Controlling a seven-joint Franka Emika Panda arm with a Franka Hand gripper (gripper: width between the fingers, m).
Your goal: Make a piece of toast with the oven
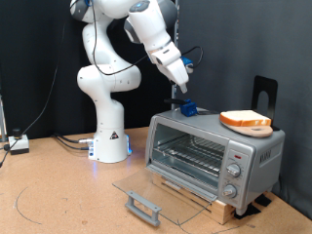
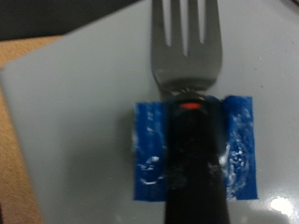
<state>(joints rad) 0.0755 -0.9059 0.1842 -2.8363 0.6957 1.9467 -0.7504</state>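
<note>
The silver oven point(image 1: 255, 154) stands on a wooden board, its glass door point(image 1: 161, 187) folded down flat and the wire rack point(image 1: 190, 154) bare. The piece of toast point(image 1: 246, 120) lies on the oven's roof towards the exterior view's right. At the roof's other end sits a blue block point(image 1: 187, 107), and my gripper point(image 1: 184, 91) hangs just above it. In the wrist view a fork point(image 2: 184, 37) with a black handle point(image 2: 192, 159) crosses the blue block point(image 2: 243, 140) on the grey roof point(image 2: 65, 112). My fingers do not show there.
The arm's white base point(image 1: 110, 136) stands at the exterior view's left of the oven, with cables point(image 1: 68, 141) trailing on the brown table. A black stand point(image 1: 263, 93) rises behind the toast. The door handle point(image 1: 143, 207) juts towards the table's front.
</note>
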